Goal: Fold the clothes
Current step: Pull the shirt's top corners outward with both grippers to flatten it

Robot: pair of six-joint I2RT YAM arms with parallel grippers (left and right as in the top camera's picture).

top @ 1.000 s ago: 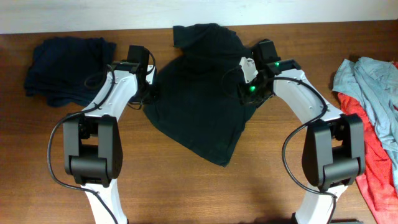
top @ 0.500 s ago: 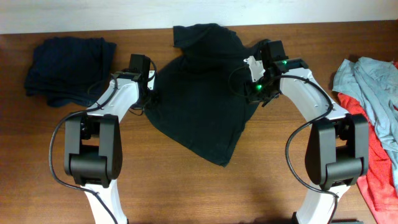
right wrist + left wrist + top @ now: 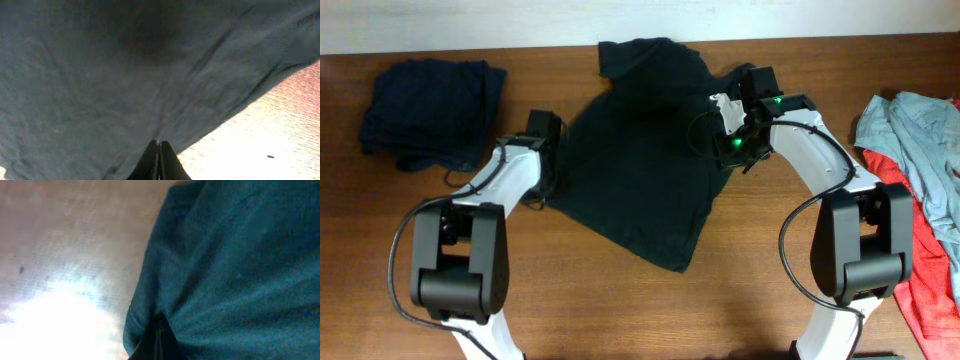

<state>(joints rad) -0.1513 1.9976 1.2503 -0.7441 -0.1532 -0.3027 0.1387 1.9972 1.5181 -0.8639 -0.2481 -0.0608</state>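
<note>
A black short-sleeved fabric T-shirt [image 3: 640, 170] is spread over the middle of the brown wooden table [image 3: 620, 310], reaching from the upper centre of the overhead frame down to a narrow point at lower centre. It is not laid flat: one sleeve is seen at the top, the cloth is rumpled, and the outline is lopsided. No print can be made out on it.

The left gripper [image 3: 159, 339] is clenched on the shirt's left edge, with creases fanning out from its closed fingertips. The right gripper [image 3: 159, 155] is likewise pinched shut on the shirt's right edge, the fabric drawn taut above it.

A folded dark navy garment [image 3: 430, 110] is seen at upper left. A crumpled grey-blue garment [image 3: 920, 130] and a red garment [image 3: 920, 260] are heaped at the right edge.
</note>
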